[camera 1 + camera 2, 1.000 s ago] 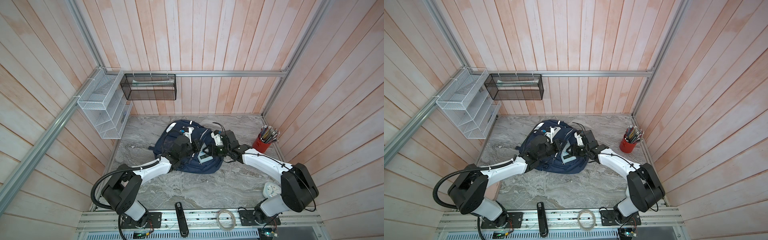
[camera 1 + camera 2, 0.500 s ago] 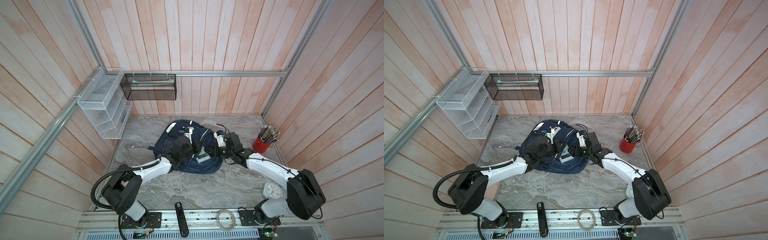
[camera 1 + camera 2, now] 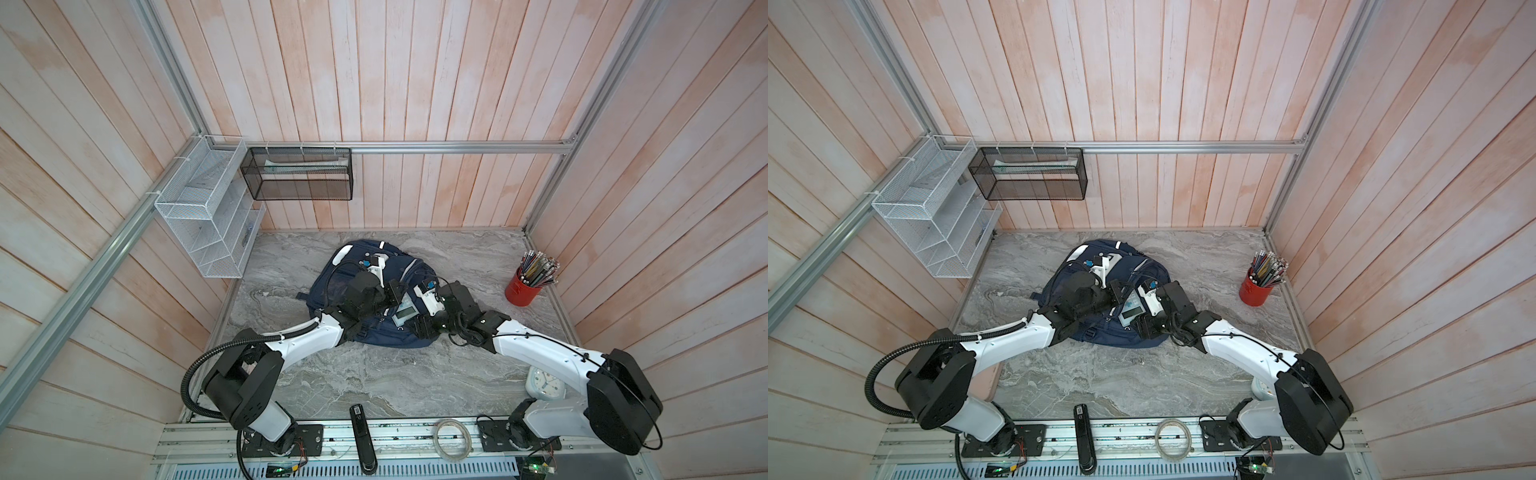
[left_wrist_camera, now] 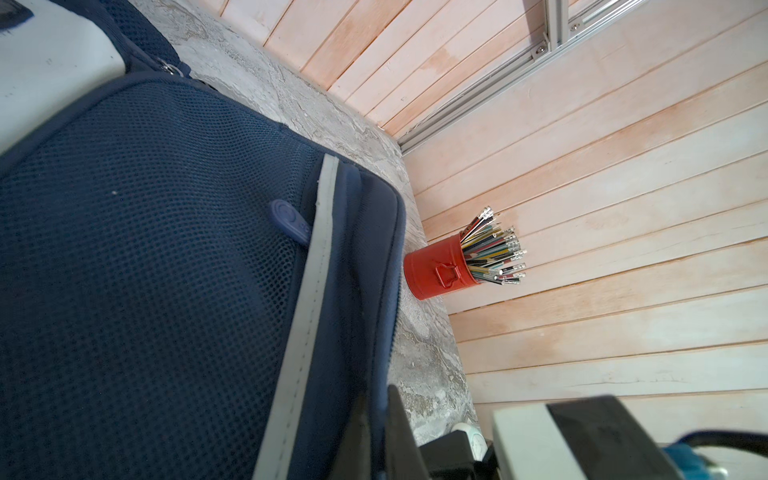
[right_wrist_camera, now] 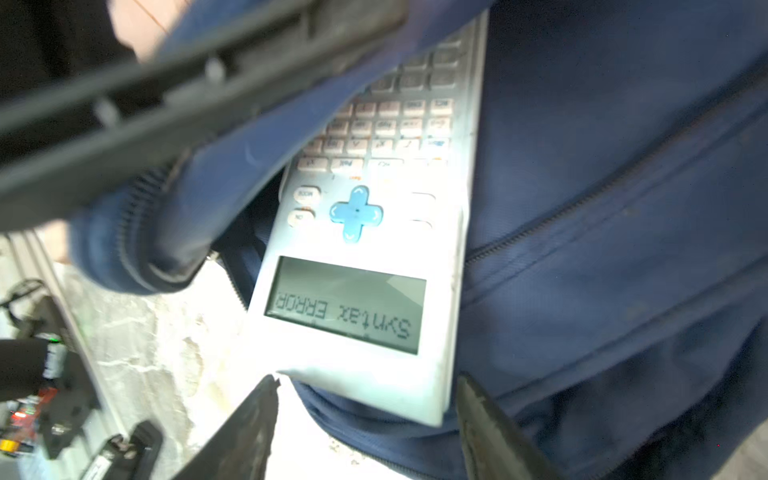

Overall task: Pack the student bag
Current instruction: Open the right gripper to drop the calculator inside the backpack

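Student bag (image 3: pixel 395 336) — in left gripper (image 3: pixel 395 291)

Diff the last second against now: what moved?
The right gripper let go of the calculator, opened and backed off toward the table's front. The calculator now lies partway in a pocket of the student bag. Unchanged: left gripper shut on the pocket flap, bag and pencil cup in place.

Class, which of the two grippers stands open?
The right gripper: jaws apart astride the calculator; the left gripper is shut on the student bag.
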